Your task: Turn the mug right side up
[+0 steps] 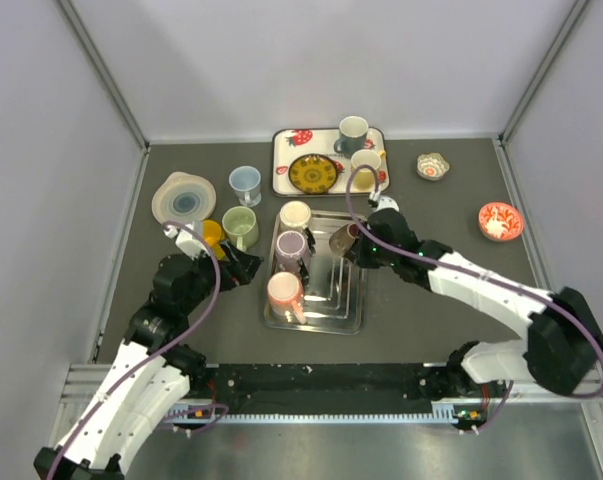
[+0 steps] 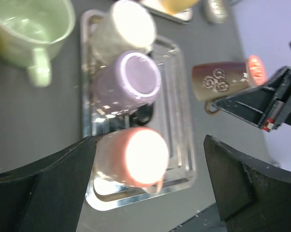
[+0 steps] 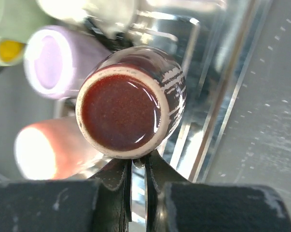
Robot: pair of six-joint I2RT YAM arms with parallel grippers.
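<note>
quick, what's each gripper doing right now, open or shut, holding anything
left gripper: open, holding nothing
right gripper: shut on the brown mug

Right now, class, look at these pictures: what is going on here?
The right pincer is shut on the brown mug, holding it on its side over the metal tray. The left pincer stands open beside the tray, holding nothing. The cream mug, purple mug and pink mug sit upside down in it.
</note>
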